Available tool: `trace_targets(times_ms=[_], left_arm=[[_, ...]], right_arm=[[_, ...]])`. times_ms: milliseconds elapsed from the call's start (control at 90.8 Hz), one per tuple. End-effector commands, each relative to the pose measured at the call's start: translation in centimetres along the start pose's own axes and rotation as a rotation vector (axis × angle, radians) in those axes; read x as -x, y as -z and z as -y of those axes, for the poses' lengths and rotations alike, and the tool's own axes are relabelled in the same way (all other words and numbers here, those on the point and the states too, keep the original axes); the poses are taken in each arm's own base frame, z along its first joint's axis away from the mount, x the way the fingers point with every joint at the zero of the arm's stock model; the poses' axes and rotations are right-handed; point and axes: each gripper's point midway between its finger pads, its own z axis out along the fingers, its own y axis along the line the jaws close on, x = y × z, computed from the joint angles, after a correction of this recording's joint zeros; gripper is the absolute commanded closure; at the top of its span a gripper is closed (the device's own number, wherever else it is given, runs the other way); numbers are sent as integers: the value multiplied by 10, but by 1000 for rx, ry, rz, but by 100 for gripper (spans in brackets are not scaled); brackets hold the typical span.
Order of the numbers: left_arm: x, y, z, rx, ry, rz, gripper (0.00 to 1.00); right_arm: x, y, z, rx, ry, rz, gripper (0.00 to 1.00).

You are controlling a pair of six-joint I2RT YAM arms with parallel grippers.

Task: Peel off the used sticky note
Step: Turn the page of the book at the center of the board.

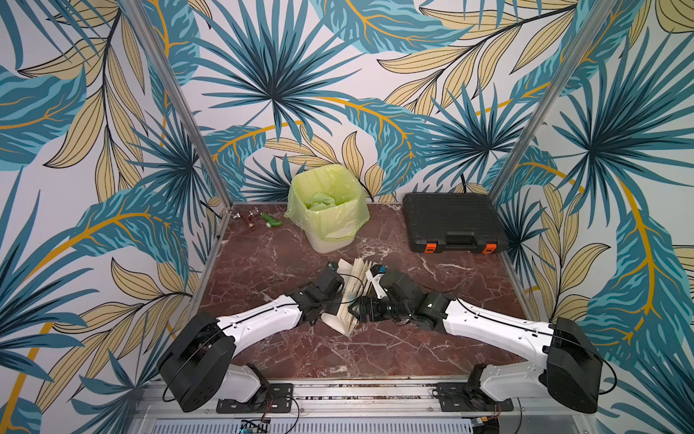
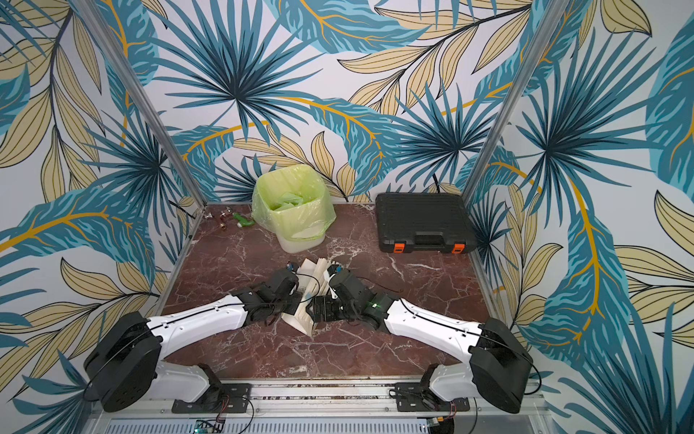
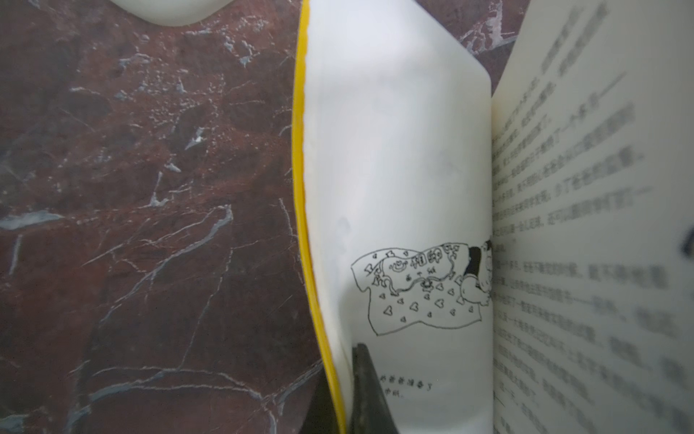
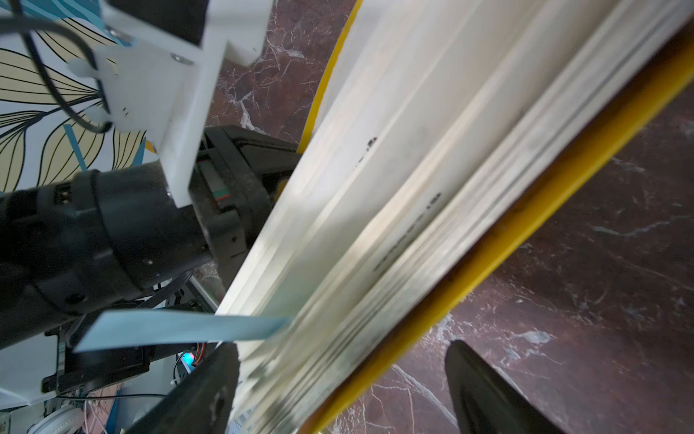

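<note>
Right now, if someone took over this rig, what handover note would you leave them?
Left pincer: shut on the book, clamping its yellow cover and a page.
Right pincer: open, straddling the page block, gripping nothing.
Blue sticky note: still stuck, poking out from the pages.
Done: book opened.
To do: pinch the note and peel it off; the lined bin stands behind.

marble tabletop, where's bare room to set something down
Bare red-brown marble tabletop: along the near edge; between the small pipe fittings and the left arm; in front of the black plastic tool case. A gap separates that case from the green-lined white bin. Crowded mid-table, where it and the right arm meet the open yellow-covered book.
</note>
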Motion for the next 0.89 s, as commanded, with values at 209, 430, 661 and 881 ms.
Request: trace_targets(times_ms=[209,430,661,881], left_arm=[[1,0,1,0,-11,19,100],[4,-1,3,-12,-5,36,100],[2,-2,2,-9,-3,36,100],[1,-3,2,-10,-3,34,100]], right_arm=[[-1,-1,5,-43,4,-13,11],[1,1,0,-21,11,-6,9],[3,1,0,-23,10,1,8],[13,4,-7,1,21,43,7]])
